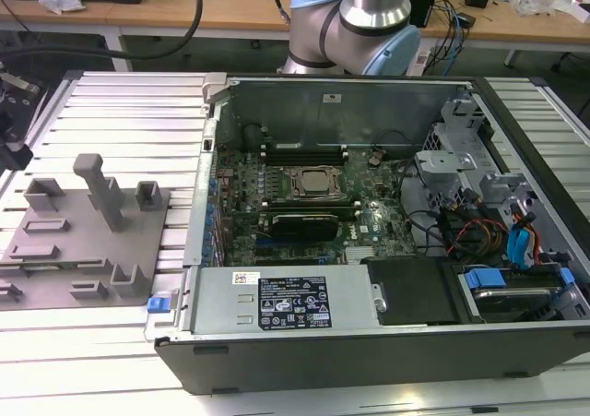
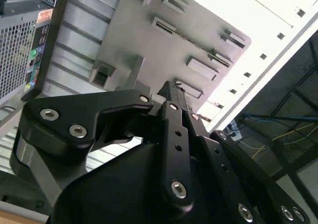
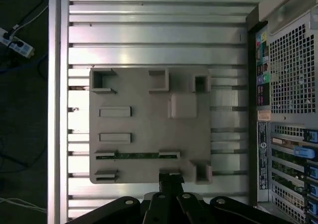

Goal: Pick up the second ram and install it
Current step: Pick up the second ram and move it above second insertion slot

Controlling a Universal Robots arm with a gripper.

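Seemingly closed, the end effector (image 3: 171,178) hovers over the fixture (image 3: 144,92) edge, near the second ram (image 3: 136,155).

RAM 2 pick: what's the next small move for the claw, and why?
Likely a short shift to centre the claw over the second ram. In the first wrist view the green stick lies untouched in its holders on the grey fixture plate, and the claw hangs near one end of it, by the plate's edge, not over its middle.

Open room above second ram (image 3: 136,155); post (image 3: 184,106) nearby
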